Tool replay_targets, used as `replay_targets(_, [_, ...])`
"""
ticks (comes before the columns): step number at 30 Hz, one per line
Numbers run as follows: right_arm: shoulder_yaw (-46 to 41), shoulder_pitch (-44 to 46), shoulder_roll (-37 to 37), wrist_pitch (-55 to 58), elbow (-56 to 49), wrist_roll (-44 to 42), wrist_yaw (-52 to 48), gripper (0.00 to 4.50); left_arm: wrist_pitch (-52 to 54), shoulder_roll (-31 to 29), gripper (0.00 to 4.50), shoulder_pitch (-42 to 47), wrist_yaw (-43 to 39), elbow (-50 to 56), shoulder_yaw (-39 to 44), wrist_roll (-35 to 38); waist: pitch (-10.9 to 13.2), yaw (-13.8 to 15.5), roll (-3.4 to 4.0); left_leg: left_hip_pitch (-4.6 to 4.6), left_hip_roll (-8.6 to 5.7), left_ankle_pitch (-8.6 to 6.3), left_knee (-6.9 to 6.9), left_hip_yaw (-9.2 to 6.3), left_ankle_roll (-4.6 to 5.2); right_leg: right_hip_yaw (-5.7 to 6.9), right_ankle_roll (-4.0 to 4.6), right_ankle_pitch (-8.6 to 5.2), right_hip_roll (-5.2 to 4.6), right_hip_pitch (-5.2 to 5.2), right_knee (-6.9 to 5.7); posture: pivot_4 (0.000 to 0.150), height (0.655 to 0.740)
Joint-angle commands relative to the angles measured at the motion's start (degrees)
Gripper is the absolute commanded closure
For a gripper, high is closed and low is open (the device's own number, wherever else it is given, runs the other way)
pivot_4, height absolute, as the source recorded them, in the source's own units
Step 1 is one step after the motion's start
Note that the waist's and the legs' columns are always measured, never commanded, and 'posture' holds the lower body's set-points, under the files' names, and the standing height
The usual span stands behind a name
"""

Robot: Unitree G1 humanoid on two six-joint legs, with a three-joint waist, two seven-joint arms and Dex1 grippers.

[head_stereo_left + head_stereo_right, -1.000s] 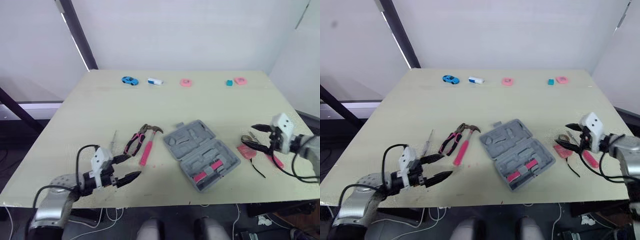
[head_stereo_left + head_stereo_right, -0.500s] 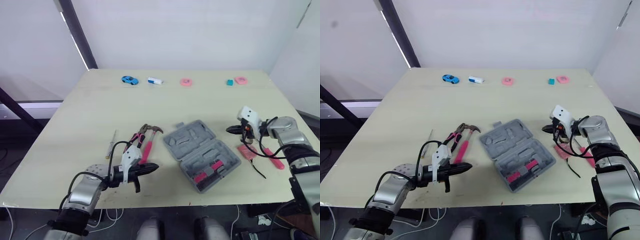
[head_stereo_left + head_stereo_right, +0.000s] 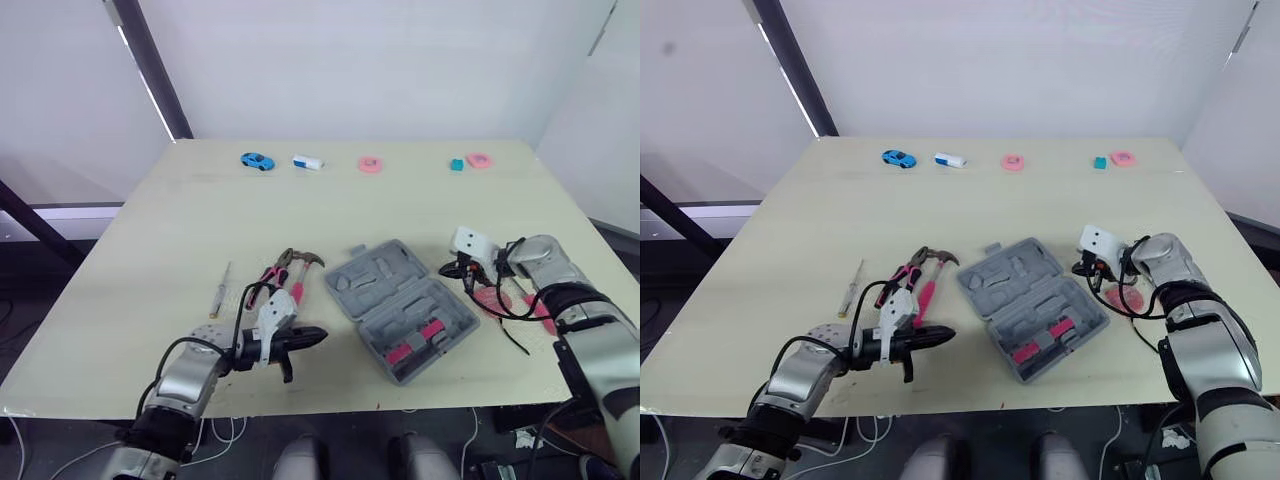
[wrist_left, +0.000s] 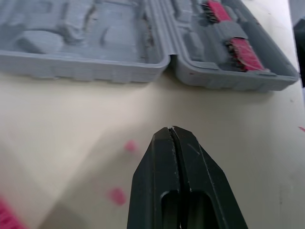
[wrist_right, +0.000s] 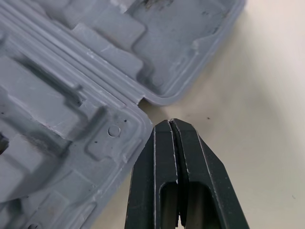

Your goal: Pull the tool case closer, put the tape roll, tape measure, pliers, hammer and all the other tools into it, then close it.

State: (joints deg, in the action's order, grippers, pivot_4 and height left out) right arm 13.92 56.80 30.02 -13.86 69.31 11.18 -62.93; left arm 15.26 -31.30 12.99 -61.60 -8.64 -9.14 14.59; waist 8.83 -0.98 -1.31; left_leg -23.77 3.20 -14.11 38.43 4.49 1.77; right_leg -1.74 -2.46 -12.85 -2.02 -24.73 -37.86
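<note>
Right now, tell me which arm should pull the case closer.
Right, probably: the right tool, shut, sits at the rim of the case; the left tool, also shut, points at the case with bare table between.

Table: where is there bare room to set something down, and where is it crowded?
The widest bare patch on the table lies between the far row of small items and the tool case. Crowded is the near strip: screwdriver, pliers, hammer, left gripper, case, right gripper, pink tools.
</note>
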Motion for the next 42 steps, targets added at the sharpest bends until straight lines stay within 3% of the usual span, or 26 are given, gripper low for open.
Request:
replay_targets(1, [0.6, 1.9, -0.3, -2.0, 1.3, 2.1, 3.2, 4.50, 0.6, 0.6, 4.47, 1.6, -0.4, -0.2, -0.5, -0.2, 0.0, 0.1, 0.00, 0.00, 0.00, 0.00, 0.00, -0.01, 0.00, 0.00, 0.00, 0.00, 0.00, 0.00, 0.00, 0.150, 0.7395])
replay_targets(28, [0.3, 2.7, -3.2, -3.7, 3.5, 4.5, 2.6, 4.50, 1.8, 2.8, 4.47, 2.5, -0.4, -0.7, -2.0, -1.4, 0.0, -1.0, 0.01, 0.01, 0.00, 0.00, 0.00, -0.01, 0.00, -0.01, -0.01, 0.01, 0.01, 0.01, -0.02, 0.150, 0.7395])
replay_targets(42, [0.4, 2.3, -3.2, -2.9, 3.5, 4.4, 0.4, 4.50, 0.5, 7.1, 4.47, 5.8, 1.3, -6.9, -2.6, -3.4, 0.0, -1.3, 0.01, 0.02, -0.01, 0.00, -0.01, -0.04, 0.00, 0.00, -0.02, 0.01, 0.02, 0.01, -0.04, 0.150, 0.7395])
